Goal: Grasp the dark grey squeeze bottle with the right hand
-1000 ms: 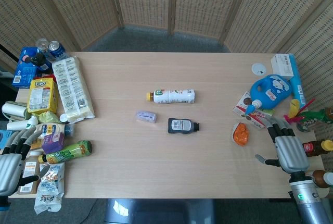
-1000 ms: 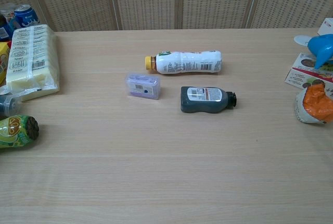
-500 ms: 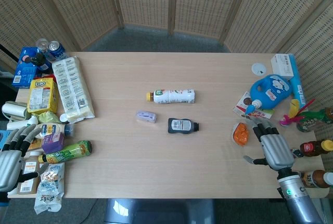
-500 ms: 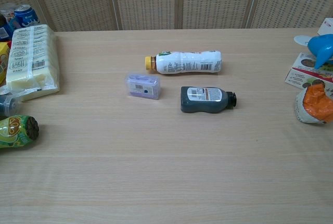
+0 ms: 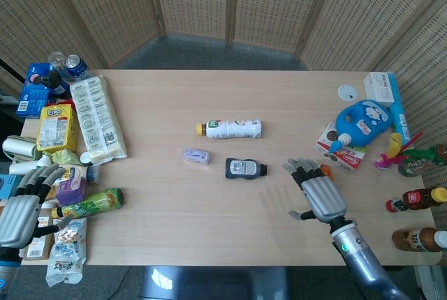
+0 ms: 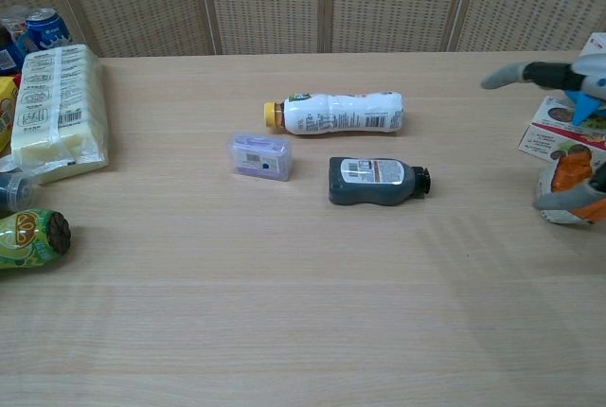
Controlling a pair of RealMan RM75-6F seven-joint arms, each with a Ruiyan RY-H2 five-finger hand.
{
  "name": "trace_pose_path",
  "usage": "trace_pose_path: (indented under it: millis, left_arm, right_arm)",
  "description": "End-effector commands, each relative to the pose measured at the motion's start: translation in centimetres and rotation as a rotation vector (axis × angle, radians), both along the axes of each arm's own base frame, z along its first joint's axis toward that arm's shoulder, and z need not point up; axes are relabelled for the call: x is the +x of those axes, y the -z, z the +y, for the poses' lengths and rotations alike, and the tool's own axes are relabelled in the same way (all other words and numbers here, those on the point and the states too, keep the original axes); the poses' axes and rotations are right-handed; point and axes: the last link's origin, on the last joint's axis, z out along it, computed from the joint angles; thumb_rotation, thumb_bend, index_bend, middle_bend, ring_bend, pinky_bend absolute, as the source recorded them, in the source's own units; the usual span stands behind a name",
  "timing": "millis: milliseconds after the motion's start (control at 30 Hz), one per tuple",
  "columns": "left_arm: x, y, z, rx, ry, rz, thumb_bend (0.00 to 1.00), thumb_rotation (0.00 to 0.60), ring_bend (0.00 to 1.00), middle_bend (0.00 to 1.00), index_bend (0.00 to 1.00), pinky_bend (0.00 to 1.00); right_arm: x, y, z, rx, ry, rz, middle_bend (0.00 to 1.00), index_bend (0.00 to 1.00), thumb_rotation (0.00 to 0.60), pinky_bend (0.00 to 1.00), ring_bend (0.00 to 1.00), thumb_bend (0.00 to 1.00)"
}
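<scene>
The dark grey squeeze bottle (image 5: 246,168) lies on its side near the middle of the bench (image 5: 209,230), cap pointing right, just below a white bottle (image 5: 230,129) and right of a small purple box (image 5: 196,156). The right hand (image 5: 318,192) hovers to the bottle's right, fingers spread, holding nothing. The left hand (image 5: 19,213) sits released at the bench's left edge.

Here's the setting: a pale wood-grain worktop (image 5: 209,223) fills the middle, its planks running left to right. Behind its far edge stands a folding screen (image 5: 230,7) of woven wicker panels in wooden frames, angled round both sides. Grey carpeted floor (image 5: 209,52) shows between screen and worktop. Soft, even light, with faint shadows on the wood.
</scene>
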Motion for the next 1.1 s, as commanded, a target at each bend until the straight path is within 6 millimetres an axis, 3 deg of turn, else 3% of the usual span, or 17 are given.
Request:
trace_pose_path:
  millis: [33,367,767,1100]
  left_arm:
    - [-0.1,0.0,0.0,0.001,-0.001,-0.002,0.26,0.600,0.00,0.09,0.13,0.00]
    - [-0.4,0.3,0.1,-0.005,-0.008,-0.003,0.26,0.600,0.00,0.09,0.13,0.00]
    - [-0.8,0.7,0.6,-0.020,-0.013,-0.009,0.26,0.600,0.00,0.09,0.13,0.00]
    - [-1.4,0.6,0.6,-0.015,-0.022,-0.013,0.26,0.600,0.00,0.09,0.13,0.00]
  right_arm:
    - [1.6,2.3,-1.8,0.011,-0.009,-0.006,0.00,0.00,0.584,0.00,0.00,0.04]
    - [4.0,7.7,-4.7,0.057,0.037,0.048,0.00,0.00,0.559,0.00,0.00,0.03]
    - [3.4,10.9,-7.7,0.044,0.144,0.111,0.00,0.00,0.561,0.00,0.00,0.03]
    - [3.1,13.5,-8.9,0.097,0.203,0.160,0.00,0.00,0.561,0.00,0.00,0.03]
